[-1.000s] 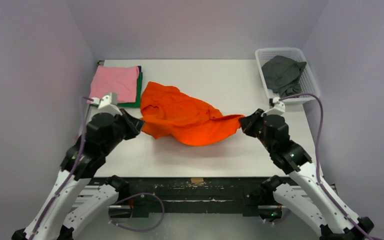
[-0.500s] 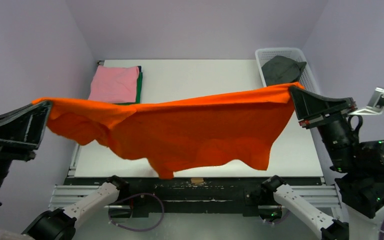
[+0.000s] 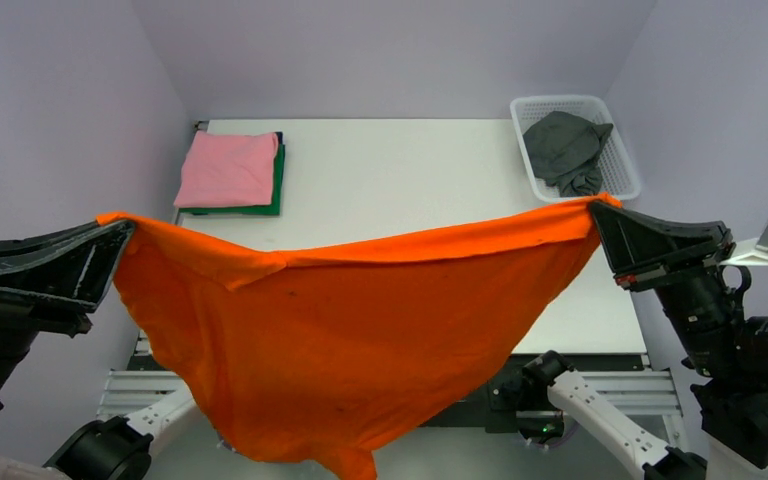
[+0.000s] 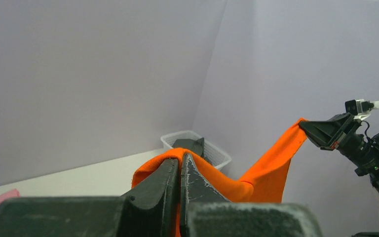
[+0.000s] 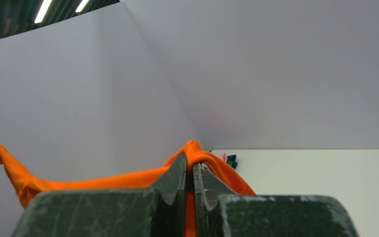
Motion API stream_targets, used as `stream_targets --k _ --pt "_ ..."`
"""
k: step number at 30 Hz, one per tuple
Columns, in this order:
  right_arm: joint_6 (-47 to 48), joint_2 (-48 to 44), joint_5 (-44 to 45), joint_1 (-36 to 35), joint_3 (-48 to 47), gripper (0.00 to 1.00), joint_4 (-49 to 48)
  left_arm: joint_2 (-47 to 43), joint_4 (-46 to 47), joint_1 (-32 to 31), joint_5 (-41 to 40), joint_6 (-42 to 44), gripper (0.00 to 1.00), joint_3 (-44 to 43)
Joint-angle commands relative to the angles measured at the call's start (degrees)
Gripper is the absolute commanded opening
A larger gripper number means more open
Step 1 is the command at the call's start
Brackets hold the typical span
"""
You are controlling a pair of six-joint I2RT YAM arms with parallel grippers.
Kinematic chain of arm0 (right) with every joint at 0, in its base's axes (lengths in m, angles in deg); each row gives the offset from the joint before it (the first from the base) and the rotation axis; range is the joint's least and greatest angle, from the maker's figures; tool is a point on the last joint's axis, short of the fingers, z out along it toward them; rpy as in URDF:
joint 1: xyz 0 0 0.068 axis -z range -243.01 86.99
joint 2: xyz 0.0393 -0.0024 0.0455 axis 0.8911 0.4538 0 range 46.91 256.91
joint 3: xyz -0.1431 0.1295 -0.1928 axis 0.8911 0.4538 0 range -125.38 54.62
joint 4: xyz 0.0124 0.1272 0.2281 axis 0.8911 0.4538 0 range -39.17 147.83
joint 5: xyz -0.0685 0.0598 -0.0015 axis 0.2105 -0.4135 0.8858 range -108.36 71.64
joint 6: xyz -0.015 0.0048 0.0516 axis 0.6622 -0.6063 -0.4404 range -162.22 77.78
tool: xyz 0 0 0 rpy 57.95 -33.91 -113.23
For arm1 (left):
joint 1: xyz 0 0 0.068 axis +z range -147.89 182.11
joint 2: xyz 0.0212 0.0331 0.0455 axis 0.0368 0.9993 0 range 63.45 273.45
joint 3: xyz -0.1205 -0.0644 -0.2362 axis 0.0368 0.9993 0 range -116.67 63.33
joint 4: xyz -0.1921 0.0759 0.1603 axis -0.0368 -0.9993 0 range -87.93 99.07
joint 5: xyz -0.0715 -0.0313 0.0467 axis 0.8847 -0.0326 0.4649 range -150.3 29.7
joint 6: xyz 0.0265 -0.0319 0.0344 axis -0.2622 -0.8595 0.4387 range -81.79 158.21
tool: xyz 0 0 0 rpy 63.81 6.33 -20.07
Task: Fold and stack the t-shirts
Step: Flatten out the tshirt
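The bright orange t-shirt (image 3: 340, 330) hangs spread in the air between both grippers, high above the table's near edge. My left gripper (image 3: 120, 228) is shut on its left corner, seen pinched in the left wrist view (image 4: 180, 160). My right gripper (image 3: 596, 208) is shut on its right corner, seen in the right wrist view (image 5: 190, 159). The pink t-shirt (image 3: 227, 168) lies folded on the green one (image 3: 277, 186) at the table's back left. The dark grey t-shirt (image 3: 564, 148) lies crumpled in the basket.
A white mesh basket (image 3: 620, 170) stands at the table's back right corner. The white table (image 3: 410, 170) is walled by lilac panels on three sides. The hanging shirt hides the table's front part.
Both grippers have lifted the orange t-shirt off the table and pulled it taut high in the air. Since half a second ago it has swung nearer and hangs lower.
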Motion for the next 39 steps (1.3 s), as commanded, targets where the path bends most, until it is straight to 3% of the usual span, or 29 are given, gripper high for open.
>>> stream_targets --k 1,8,13,16,18,20,23,26,27,29,30,31,34,39 --pt "0.3 -2.0 -0.4 0.0 3.6 0.0 -1.0 -3.0 3.0 -0.1 0.9 1.4 0.0 6.0" --pt "0.0 -0.8 12.1 0.0 13.0 0.0 -3.0 -2.6 9.3 0.0 -16.1 2.3 0.0 23.4" --pt "-0.8 7.0 30.1 0.0 22.3 0.0 -5.5 8.2 15.1 1.4 -30.8 2.4 0.0 32.4" --pt "-1.4 15.0 38.7 0.7 27.0 0.0 -9.9 21.0 18.8 10.5 -21.0 -0.9 0.0 33.8" --pt "-1.6 21.1 38.0 3.4 28.7 0.0 -13.7 27.9 21.9 13.0 -20.3 -1.3 0.0 33.9" --pt "-1.9 28.4 33.7 8.2 29.0 0.0 -18.1 38.4 24.4 14.4 -19.5 0.1 0.0 31.2" --pt "-2.2 42.7 24.8 16.2 27.0 0.0 -26.5 57.3 22.4 16.4 -15.4 0.9 0.0 19.4" --pt "-2.3 59.8 19.4 20.3 18.6 0.04 -30.7 78.7 12.8 18.3 -14.0 0.4 0.01 -5.5" --pt "-2.3 64.6 17.9 21.0 13.7 0.1 -29.7 87.7 9.6 19.0 -11.7 -0.2 0.13 -13.8" --pt "-1.9 72.2 17.5 21.4 4.7 0.3 -26.5 94.1 8.3 20.2 -8.2 -1.7 0.51 -23.0" --pt "-1.2 74.7 17.4 21.4 1.0 0.44 -24.7 92.9 11.5 20.5 -7.0 -2.4 0.78 -20.2" --pt "-0.8 76.2 17.1 21.4 -1.8 0.61 -22.4 89.8 17.4 20.7 -5.7 -2.7 0.97 -13.1" --pt "-0.4 76.5 16.8 21.4 -4.0 0.68 -20.9 79.9 30.7 20.8 -3.4 -3.7 1.0 4.1" --pt "-1.3 70.3 15.5 21.3 6.1 0.71 -22.9 77.5 21.9 20.6 -0.8 -5.7 1.0 2.5"
